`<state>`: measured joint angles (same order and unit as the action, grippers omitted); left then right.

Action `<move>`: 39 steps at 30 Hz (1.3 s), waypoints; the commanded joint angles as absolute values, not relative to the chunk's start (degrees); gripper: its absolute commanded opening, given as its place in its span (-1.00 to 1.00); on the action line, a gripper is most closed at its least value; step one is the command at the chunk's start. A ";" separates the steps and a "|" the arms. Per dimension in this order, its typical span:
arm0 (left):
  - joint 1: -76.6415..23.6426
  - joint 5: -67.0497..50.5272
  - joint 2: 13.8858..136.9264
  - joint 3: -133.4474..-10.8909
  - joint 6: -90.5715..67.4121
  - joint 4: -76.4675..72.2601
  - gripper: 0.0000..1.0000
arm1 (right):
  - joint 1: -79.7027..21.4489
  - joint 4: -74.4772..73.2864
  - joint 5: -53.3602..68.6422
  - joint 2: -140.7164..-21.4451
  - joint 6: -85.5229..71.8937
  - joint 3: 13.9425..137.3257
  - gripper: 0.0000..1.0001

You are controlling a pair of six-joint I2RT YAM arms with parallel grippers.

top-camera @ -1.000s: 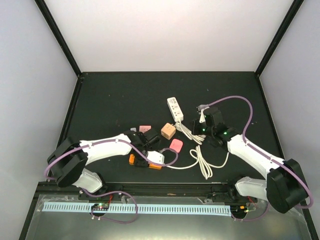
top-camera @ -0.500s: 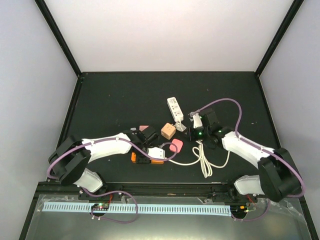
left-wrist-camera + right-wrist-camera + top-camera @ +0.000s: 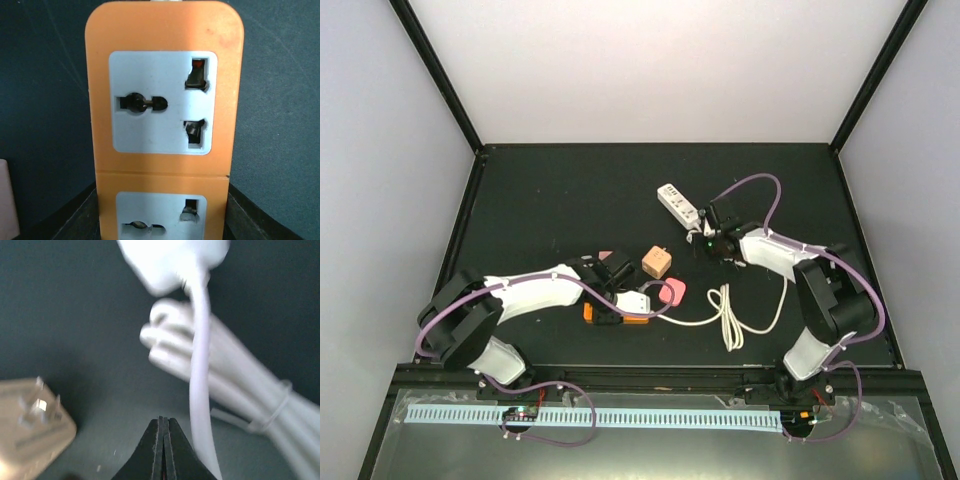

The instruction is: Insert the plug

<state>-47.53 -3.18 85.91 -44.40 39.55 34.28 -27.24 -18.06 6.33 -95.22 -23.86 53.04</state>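
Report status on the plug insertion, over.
Left fingers clamped on orange power strip. Right fingers shut, empty, above white cord. Visible sockets empty, nothing inserted. Tan adapter lies beside the cord.

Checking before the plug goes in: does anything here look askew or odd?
The white power strip lies slanted to the table edges, and the tan adapter sits loose with prongs exposed. The orange power strip, in the left gripper, looks undamaged.

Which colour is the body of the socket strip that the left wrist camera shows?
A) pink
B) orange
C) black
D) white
B: the socket strip has an orange body, and only the panels with the holes are white.
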 commanded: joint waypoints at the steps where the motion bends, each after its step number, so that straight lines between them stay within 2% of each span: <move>1: -46.64 -1.78 89.68 -44.18 38.44 30.92 -0.97 | -25.59 -20.95 -4.31 -98.00 -22.74 58.99 -0.98; 5: -45.17 -3.09 90.77 -45.44 37.97 30.97 -0.95 | -25.77 -21.48 -4.68 -94.96 -21.81 60.28 -0.96; 6: -44.88 -3.62 90.93 -45.70 37.97 31.21 -0.90 | -26.11 -21.08 -3.95 -93.22 -21.73 59.59 -0.89; 8: -44.74 -5.37 91.06 -45.95 38.29 32.47 -0.58 | -27.60 -20.71 -3.23 -89.15 -21.52 57.80 -0.55; 10: -44.74 -8.10 90.87 -46.27 39.04 35.18 -0.03 | -29.93 -20.70 -2.75 -85.16 -21.36 55.41 -0.34; 12: -44.67 -10.11 89.48 -46.28 40.15 37.20 0.47 | -32.93 -20.09 -2.16 -81.01 -21.96 52.00 -0.21; 14: -44.10 -12.54 87.04 -46.66 41.61 39.48 0.77 | -35.44 -19.34 -0.68 -77.68 -22.79 48.41 -0.18; 16: -42.64 -15.92 83.77 -48.24 43.03 42.72 0.95 | -37.85 -19.21 1.23 -75.50 -24.00 45.31 -0.23; 24: -29.43 -25.36 75.79 -60.15 48.36 55.19 0.98 | -45.92 -14.47 7.71 -73.48 -28.70 36.07 -0.49; 28: -23.44 -23.01 74.38 -59.20 50.70 54.47 0.98 | -46.04 -12.84 8.82 -75.14 -28.85 33.33 -0.58; 39: -11.71 -18.43 79.33 -53.60 57.02 46.63 0.95 | -45.97 -9.98 11.58 -82.65 -27.85 33.82 -0.62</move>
